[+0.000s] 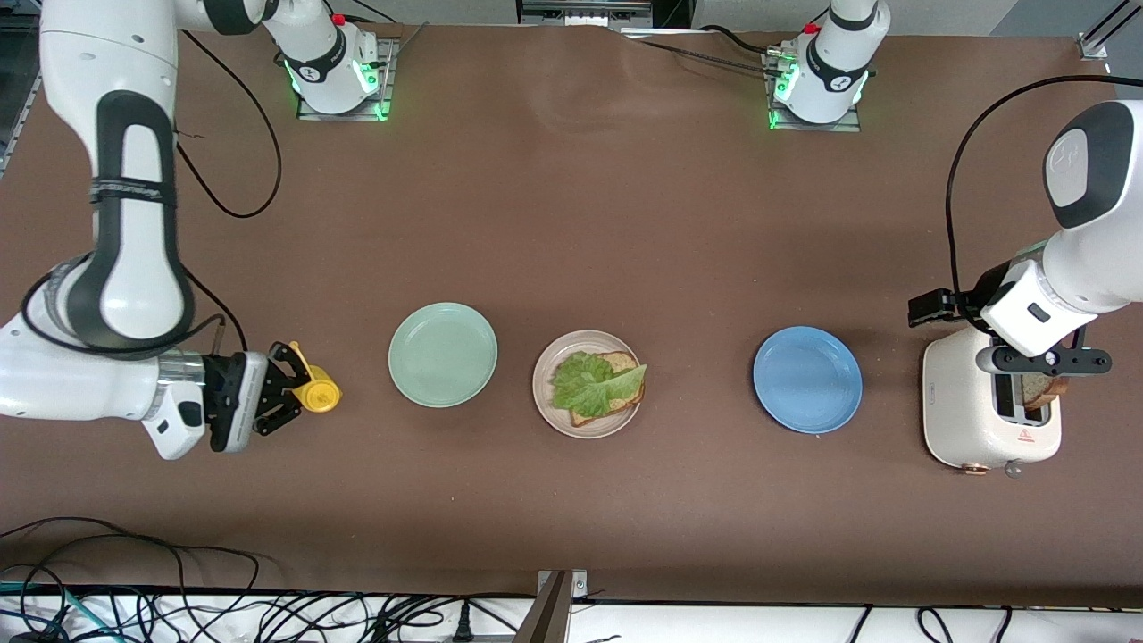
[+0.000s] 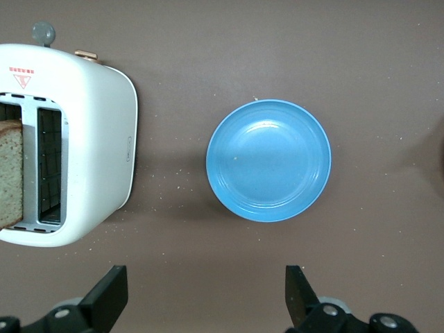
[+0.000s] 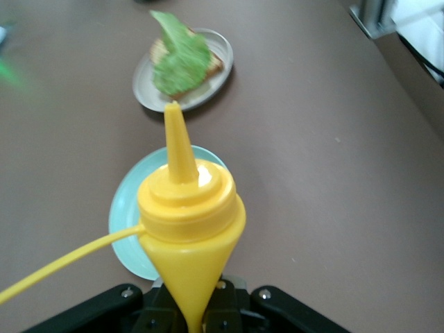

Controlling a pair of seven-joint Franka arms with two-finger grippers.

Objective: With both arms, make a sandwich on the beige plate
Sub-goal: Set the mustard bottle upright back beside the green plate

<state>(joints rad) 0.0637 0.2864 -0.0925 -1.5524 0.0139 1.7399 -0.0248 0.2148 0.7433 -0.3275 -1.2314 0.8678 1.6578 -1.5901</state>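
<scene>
Count: three round shallow plates in a row on the brown desk: mint-green plate [image 1: 443, 354] toward the right arm's end, pale beige plate [image 1: 587, 384] in the middle, blue plate [image 1: 807, 379] toward the left arm's end. One white two-slot toaster [image 1: 989, 410] beside the blue plate, one brown bread slice [image 1: 1040, 389] standing in a slot. One yellow plastic squeeze bottle [image 1: 315, 386].

Sandwich so far: one square brown bread slice with darker crust [image 1: 619, 365] on the beige plate, ruffled green lettuce leaf [image 1: 593, 384] on top, no top slice.

Left end effector [image 2: 207, 298] over the toaster, fingers wide apart, holding nothing. Right end effector [image 1: 287, 389] beside the mint-green plate, clamped on the yellow bottle, nozzle toward the plates.
</scene>
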